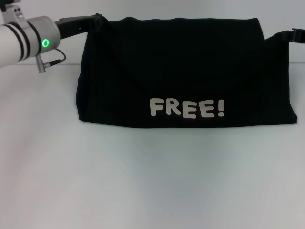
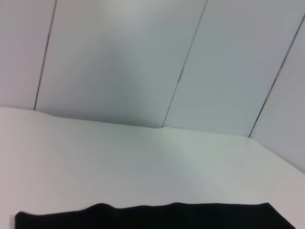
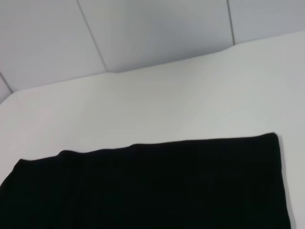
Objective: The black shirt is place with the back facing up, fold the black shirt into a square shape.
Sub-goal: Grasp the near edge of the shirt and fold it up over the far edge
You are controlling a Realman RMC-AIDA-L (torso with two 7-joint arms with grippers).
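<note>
Well, the black shirt (image 1: 183, 71) lay folded on the bench (image 1: 143, 181), its sides at the left gripper (image 1: 97, 20) and right gripper (image 1: 296, 34) — fingers closed; both needed even, matched pulls.

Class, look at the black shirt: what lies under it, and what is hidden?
The black shirt lies on the white table, folded, "FREE!" lettering facing up. Whatever lies between its layers is covered. The left gripper and right gripper hold its sides.
</note>
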